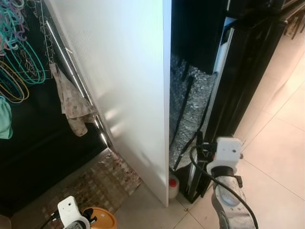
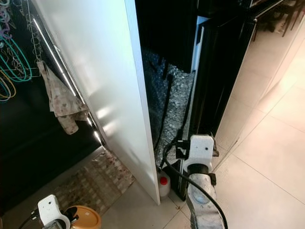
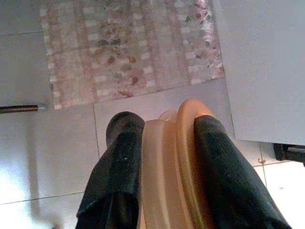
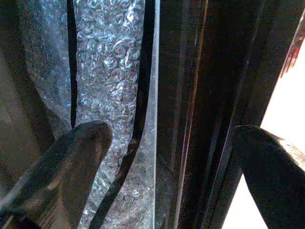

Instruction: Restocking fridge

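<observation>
Tub (image 3: 174, 167): orange-lidded, pinched on edge between the left gripper's (image 3: 164, 157) fingers, low over the tiles just off the white panel's near corner.
Right gripper (image 4: 167, 162): fingers spread wide, holding nothing, up against the black frame (image 1: 248, 71) right of the panel.
White panel (image 1: 128, 86): upright.
Bubble wrap (image 1: 190, 105): behind the panel.
Bottle (image 2: 163, 185): red-capped, at the panel's foot.
Mat (image 1: 102, 179): patterned, left of the panel.

My head cameras look steeply down at the tall white panel (image 1: 124, 95); left wrist faces the floral patterned mat (image 3: 128, 47) closely; right wrist faces silver bubble wrap (image 4: 105, 71).
</observation>
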{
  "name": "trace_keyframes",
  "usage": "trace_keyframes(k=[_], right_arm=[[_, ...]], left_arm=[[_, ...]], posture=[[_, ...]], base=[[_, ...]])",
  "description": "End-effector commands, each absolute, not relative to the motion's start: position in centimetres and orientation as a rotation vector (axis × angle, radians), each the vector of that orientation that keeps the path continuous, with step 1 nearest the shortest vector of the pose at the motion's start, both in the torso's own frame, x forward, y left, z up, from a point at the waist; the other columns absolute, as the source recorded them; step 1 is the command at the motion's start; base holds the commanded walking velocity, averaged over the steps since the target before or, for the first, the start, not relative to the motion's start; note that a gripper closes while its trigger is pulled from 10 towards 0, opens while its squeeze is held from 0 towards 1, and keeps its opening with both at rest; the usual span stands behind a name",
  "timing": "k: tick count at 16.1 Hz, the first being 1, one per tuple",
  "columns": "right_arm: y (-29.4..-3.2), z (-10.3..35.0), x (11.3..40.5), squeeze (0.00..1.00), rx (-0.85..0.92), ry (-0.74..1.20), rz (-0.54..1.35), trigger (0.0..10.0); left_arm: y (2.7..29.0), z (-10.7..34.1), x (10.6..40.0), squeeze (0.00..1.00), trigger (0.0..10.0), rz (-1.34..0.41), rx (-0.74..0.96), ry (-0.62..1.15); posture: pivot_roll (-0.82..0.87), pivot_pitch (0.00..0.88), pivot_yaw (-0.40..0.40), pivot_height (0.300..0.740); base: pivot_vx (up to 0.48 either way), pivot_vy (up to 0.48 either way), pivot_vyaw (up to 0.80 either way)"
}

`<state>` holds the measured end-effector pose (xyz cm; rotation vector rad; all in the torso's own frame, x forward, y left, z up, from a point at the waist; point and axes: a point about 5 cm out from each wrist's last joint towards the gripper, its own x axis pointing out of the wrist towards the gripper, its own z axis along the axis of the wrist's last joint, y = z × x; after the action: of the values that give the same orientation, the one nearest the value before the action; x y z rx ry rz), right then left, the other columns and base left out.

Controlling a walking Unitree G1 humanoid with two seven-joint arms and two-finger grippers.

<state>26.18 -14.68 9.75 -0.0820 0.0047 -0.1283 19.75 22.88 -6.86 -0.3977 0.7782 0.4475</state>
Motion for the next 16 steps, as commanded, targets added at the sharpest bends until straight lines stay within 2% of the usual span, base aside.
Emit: trace_keyframes(k=[1,3,4,5,12,16], right_arm=[[-13.9,10.3,27.1,1.0,-0.081,-0.011,-0.125,10.0],[-13.9,10.5,27.8,1.0,-0.076,-0.013,-0.168,10.0],[-13.9,10.7,27.9,0.4,-0.072,-0.025,-0.182,10.0],[-13.8,11.0,28.1,0.0,-0.069,-0.045,-0.186,10.0],[-15.0,12.1,29.2,0.0,-0.051,-0.101,-0.336,10.0],[-14.8,12.0,29.9,0.0,-0.022,-0.097,-0.316,10.0]], left_arm=[[23.0,-6.9,19.7,0.0,10.0,0.449,-0.381,0.789],[22.8,-7.0,19.6,0.0,10.0,0.441,-0.38,0.795],[22.9,-7.0,19.5,0.0,10.0,0.444,-0.383,0.795],[22.9,-7.1,19.4,0.0,10.0,0.446,-0.385,0.795],[22.9,-7.0,19.5,0.0,10.0,0.444,-0.395,0.786],[22.7,-7.0,19.5,0.0,10.0,0.434,-0.398,0.79]], posture=[[-0.14,0.0,0.107,0.74],[-0.15,0.0,0.116,0.74],[-0.15,0.0,0.12,0.74],[-0.15,0.0,0.121,0.74],[-0.14,0.0,0.121,0.74],[-0.14,0.0,0.125,0.74]], base=[[0.0,0.0,0.0],[0.0,0.0,0.0],[0.0,0.0,0.0],[0.0,0.0,0.0],[0.0,0.0,0.0],[0.0,0.0,0.0]])
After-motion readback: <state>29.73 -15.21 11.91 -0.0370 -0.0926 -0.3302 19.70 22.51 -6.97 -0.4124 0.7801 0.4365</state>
